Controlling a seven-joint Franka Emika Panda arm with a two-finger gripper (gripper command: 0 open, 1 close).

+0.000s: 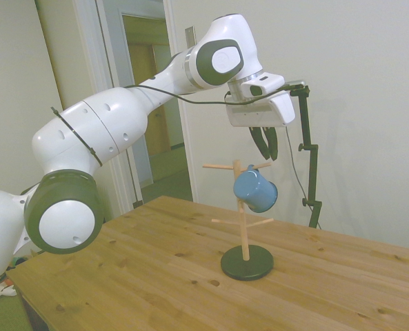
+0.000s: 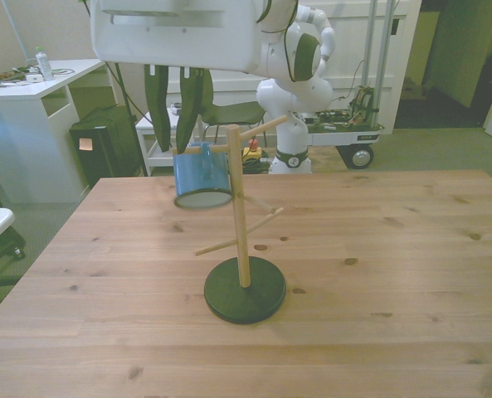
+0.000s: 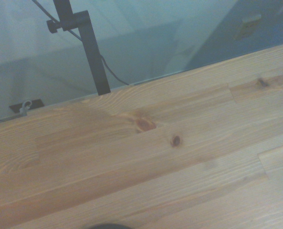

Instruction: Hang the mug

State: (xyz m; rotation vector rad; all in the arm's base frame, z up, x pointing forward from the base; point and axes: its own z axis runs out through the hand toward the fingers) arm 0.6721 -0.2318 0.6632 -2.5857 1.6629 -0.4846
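The mug (image 1: pixel 255 190) is found hanging by its handle from an upper peg of the wooden mug tree (image 2: pixel 239 217), on the front view's left of the post. It is tilted, with the white inside turned downward and toward the front camera. The tree is seen standing upright on its dark round base (image 2: pixel 246 288) on the wooden table (image 2: pixel 395 249). The gripper (image 2: pixel 177 123) is observed just above the mug, fingers pointing down and parted by a narrow gap; nothing is held between them. Contact between the fingertips and the mug has not been made. In the wrist view bare table planks (image 3: pixel 155 157), a black stand and the wall are recorded
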